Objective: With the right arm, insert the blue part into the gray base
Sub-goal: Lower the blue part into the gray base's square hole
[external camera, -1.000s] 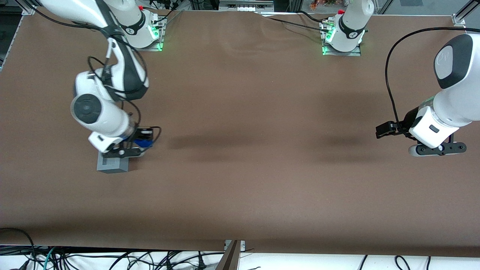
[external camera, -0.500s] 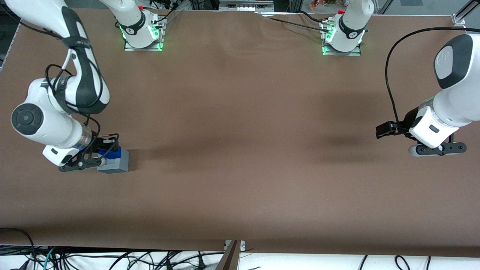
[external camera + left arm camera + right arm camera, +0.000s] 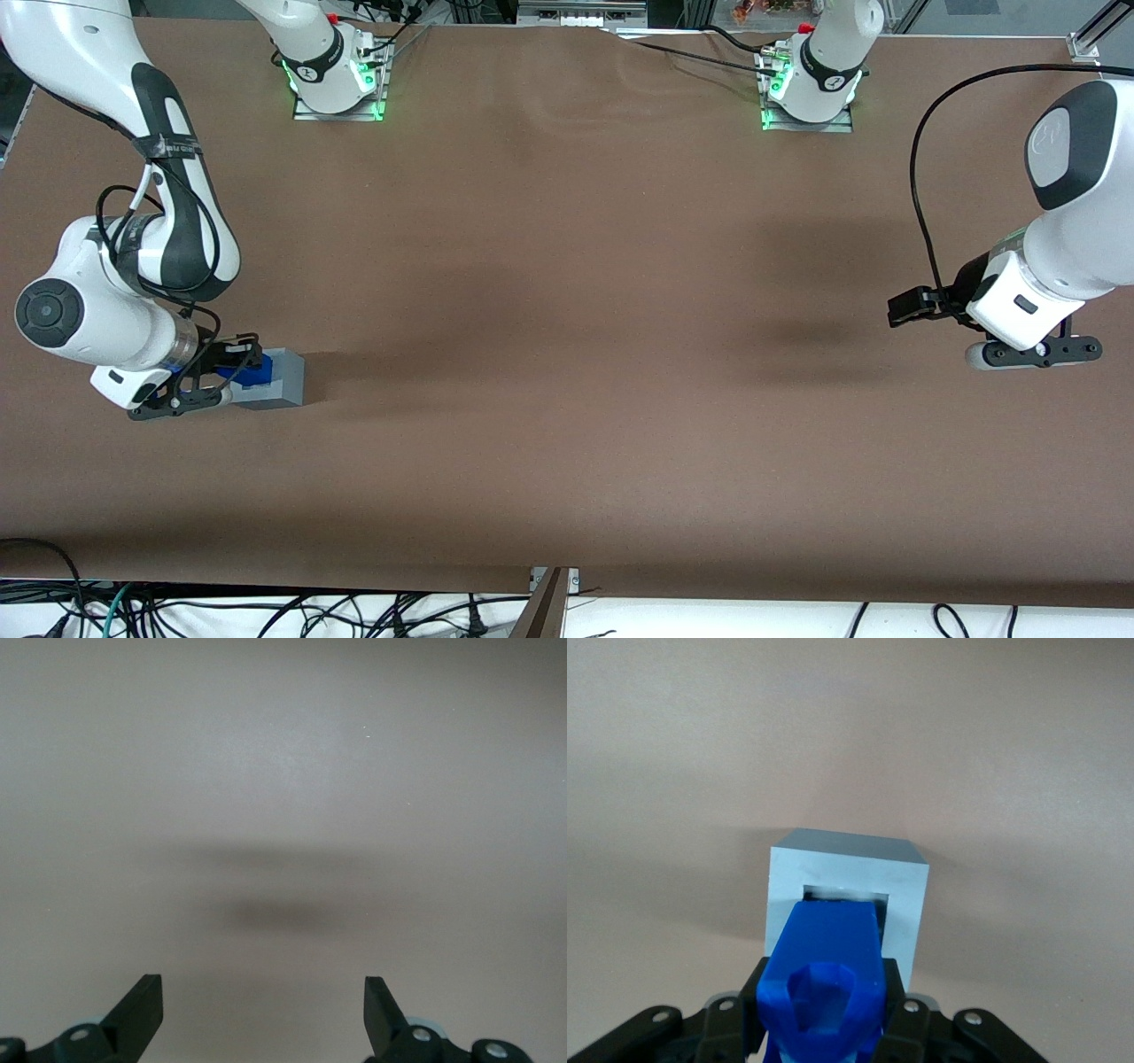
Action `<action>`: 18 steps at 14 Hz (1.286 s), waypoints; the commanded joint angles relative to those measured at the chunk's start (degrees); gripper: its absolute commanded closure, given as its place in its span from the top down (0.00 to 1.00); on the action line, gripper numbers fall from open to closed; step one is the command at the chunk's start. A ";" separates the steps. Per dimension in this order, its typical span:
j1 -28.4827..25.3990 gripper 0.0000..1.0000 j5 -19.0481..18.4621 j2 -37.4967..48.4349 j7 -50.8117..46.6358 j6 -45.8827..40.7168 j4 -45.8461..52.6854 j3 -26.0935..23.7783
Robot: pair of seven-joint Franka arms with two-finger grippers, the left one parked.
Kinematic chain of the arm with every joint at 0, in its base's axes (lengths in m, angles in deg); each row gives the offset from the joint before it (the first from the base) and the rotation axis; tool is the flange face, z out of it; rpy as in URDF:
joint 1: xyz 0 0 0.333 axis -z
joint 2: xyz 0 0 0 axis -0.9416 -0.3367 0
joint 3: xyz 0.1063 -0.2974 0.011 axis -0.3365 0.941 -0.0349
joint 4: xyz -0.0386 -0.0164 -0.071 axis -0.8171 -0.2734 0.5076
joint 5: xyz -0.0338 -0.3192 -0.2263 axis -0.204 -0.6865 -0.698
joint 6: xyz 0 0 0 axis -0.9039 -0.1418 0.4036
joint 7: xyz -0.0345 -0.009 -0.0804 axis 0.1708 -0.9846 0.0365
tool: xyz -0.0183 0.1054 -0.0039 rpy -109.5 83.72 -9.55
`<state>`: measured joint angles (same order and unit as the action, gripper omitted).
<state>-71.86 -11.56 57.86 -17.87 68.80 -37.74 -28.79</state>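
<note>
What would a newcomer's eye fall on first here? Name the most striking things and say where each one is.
First the bright blue part, shut in the right arm's gripper at the working arm's end of the table, its front end at the square recess of the gray base. The gray base stands on the brown table, with the right arm bent low beside it.

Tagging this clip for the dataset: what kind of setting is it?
Likely a robotics lab bench: a brown-covered table with bolted arm mounts, loose cables along its edge, and only test pieces out. The gripper holds the blue part at the gray base.
</note>
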 commanded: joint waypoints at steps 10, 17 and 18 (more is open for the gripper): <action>0.92 0.06 1.08 -1.24 0.43 0.66 1.00 -0.15; 1.01 0.06 1.08 -1.68 -0.10 0.66 0.83 -0.15; 1.01 0.06 1.08 -1.77 -0.10 0.66 0.83 -0.15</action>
<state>-71.21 -11.10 57.54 -18.00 69.20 -37.71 -28.76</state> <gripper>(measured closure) 0.493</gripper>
